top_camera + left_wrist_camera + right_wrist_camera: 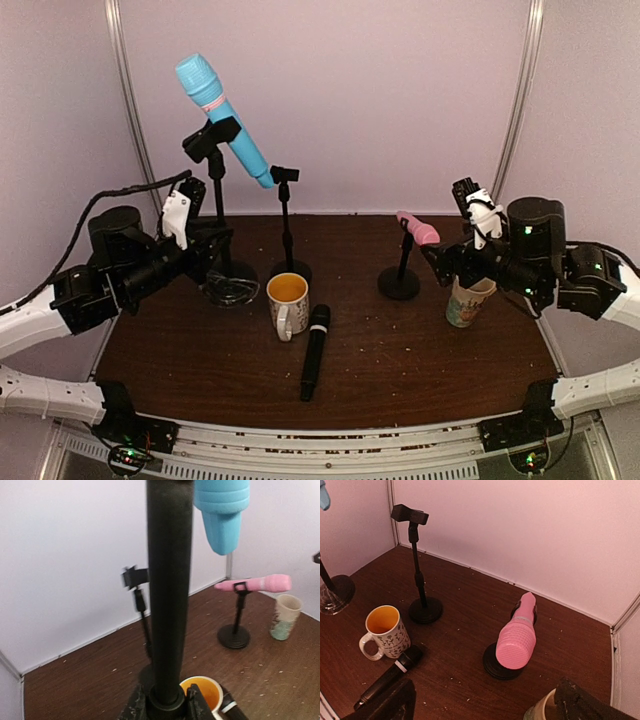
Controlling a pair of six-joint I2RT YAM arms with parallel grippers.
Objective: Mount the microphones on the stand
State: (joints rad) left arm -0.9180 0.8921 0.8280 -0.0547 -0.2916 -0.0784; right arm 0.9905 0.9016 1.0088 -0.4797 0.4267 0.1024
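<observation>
Microphones show in three spots on my feeds, spread over the dark brown wooden desk (420, 350). At far left I see the left end effector (212, 245) closed low on the pole of the tall black stand (216, 190). In the left wrist view its two fingers (134, 706) press the collar of that pole from either side. The clip at the top of this stand holds the light blue stick microphone (222, 112), tilted, with its rounded head up to the left and its tail end down to the right. Just right of it the medium black stand (286, 225) rises from its round base. In front of that base sits the white ceramic mug with a yellow inside (288, 298). Just beside the mug lies the black stick microphone (315, 352), flat on the desk with its head toward the mug; I cannot tell whether they touch. Further right, the pink microphone (417, 228) rests nearly level in the clip of the short black stand (400, 278). The right end effector (486, 687) hangs just right of it, close to the pink head, with its fingers spread wide and gripping nothing. Under the right arm stands the patterned paper cup (468, 300).
</observation>
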